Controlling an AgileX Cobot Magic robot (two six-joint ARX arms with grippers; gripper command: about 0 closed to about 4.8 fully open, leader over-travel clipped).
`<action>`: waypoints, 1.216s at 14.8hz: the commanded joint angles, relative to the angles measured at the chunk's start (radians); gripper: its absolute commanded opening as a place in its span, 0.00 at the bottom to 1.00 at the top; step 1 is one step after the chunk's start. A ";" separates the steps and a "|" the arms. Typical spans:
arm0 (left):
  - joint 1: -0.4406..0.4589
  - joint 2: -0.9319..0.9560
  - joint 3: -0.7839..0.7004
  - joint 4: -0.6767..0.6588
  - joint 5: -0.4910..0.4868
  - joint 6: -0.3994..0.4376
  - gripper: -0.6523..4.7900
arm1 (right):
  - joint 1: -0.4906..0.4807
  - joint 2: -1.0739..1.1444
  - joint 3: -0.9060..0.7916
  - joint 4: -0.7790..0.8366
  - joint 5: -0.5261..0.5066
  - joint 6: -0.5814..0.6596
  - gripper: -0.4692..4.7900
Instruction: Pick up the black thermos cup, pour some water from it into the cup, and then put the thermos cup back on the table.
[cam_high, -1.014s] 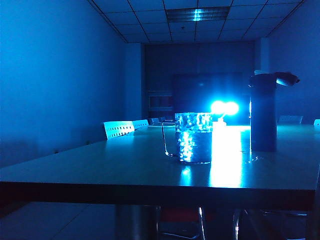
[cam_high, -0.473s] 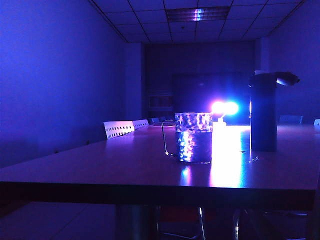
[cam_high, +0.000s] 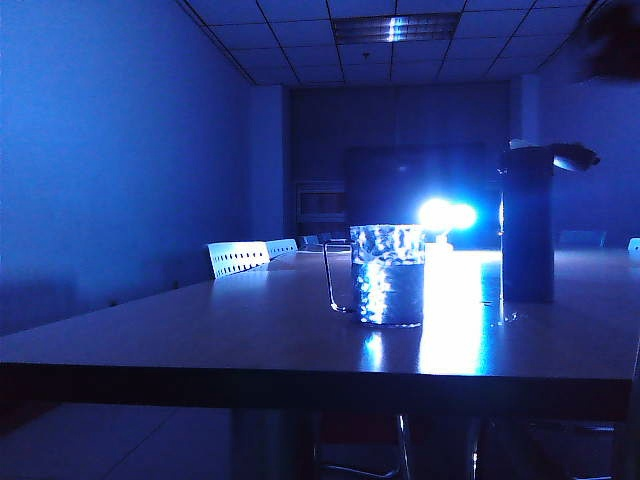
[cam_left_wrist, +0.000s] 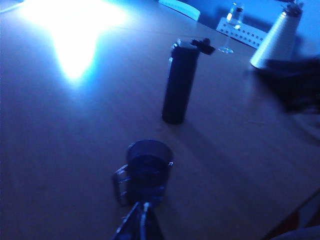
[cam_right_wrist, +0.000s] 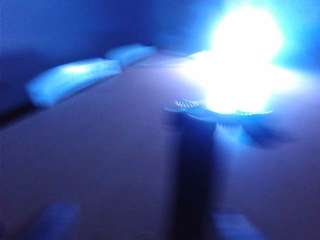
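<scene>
the main risk is a blind grasp: the right wrist view is smeared by motion and flooded by the glare of a bright lamp (cam_high: 447, 214), so the right gripper (cam_right_wrist: 142, 222) could come in off-centre and knock the black thermos cup (cam_high: 527, 225) over, or catch the flip lid that sticks out at its top. its jaws seem to stand apart, judged from two pale blurred fingertips (cam_right_wrist: 231, 225) with a wide gap between them. a dark upright smear ahead of those jaws may be the flask, though the blur leaves that unsure. in the exterior view the right arm (cam_high: 610, 40) is only a dark blur high above the flask, not touching it. a second risk is the glass mug (cam_high: 387, 275): it stands close beside the flask's path, so a wide swing could clip it. the left gripper (cam_left_wrist: 142, 227) hovers just short of the mug, with the flask farther on beyond it; whether its jaws are together or apart i cannot tell. both vessels stand upright and apart on the glossy surface (cam_high: 200, 330), neither held.
</scene>
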 joint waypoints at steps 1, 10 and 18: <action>-0.001 -0.002 0.005 0.013 0.012 0.003 0.11 | -0.050 0.273 0.089 0.142 -0.193 0.062 1.00; -0.001 -0.002 0.005 0.014 0.022 0.000 0.11 | -0.203 0.698 0.430 0.223 -0.451 0.068 1.00; -0.001 0.004 0.005 0.013 0.022 0.000 0.11 | -0.170 0.918 0.624 0.227 -0.469 0.060 1.00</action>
